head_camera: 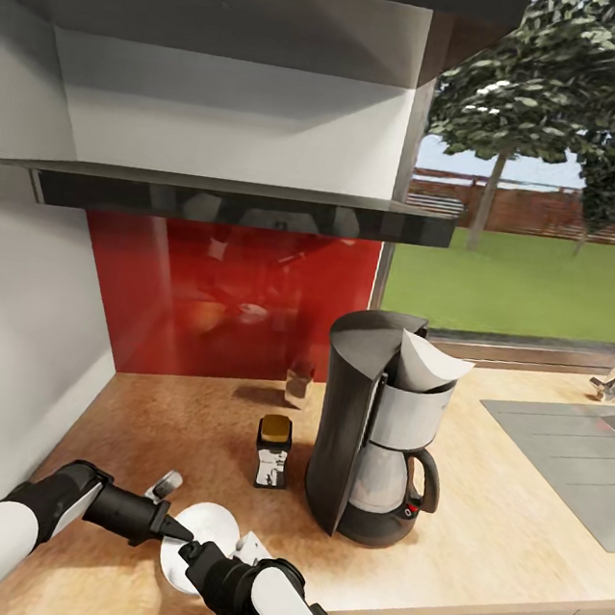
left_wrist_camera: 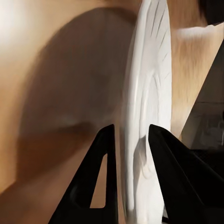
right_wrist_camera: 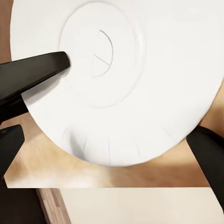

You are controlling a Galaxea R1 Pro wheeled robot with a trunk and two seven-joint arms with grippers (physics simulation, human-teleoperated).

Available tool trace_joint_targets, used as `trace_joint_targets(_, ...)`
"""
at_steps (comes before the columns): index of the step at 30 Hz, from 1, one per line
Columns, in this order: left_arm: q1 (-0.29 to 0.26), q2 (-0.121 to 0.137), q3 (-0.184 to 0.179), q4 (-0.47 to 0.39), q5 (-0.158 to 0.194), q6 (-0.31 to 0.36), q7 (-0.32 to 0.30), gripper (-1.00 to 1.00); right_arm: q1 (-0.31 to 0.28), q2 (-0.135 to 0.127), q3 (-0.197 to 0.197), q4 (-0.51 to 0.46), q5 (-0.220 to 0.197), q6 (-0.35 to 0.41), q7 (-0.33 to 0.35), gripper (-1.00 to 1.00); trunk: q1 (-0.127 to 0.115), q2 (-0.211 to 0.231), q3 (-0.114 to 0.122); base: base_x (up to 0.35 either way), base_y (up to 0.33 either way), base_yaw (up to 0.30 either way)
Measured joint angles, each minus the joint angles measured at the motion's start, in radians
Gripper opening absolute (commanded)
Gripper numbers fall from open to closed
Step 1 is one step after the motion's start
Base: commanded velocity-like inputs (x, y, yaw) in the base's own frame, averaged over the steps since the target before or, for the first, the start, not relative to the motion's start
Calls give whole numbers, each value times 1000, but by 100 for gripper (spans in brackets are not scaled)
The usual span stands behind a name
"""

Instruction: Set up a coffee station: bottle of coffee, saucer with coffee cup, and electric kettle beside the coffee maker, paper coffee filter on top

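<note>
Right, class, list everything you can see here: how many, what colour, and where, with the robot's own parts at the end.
Tall black drip coffee maker: one, black and white, on the light wood countertop.
White paper cone filter: one, atop the coffee maker.
Dark coffee jar with gold lid: one, left of the coffee maker.
Small glass jar: one, brownish, by the red backsplash.
Round flat white saucer: one, at the front edge.
Steel sink: one, grey, right.
Glossy black shelf: one, above.
Left claw: black, shut on the saucer's rim.
Right claw: black, open by the saucer.
</note>
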Motion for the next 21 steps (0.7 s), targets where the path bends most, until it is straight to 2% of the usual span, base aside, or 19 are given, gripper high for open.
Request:
trace_joint_targets(13,-16,16,13,0,9,8,0,-100,0,0,2,-16,-1,0,0,100,0,0,0,0,0,0)
trace_joint_targets(17,-46,25,7,1,-3,-4,-2,-100,0,0,1,-71,2,2,-2,100,0,0,0,0,0,0)
trace_joint_targets(21,-84,58,7,1,-2,-4,-3,-100,0,0,-1,-91,2,2,-3,100,0,0,0,0,0,0)
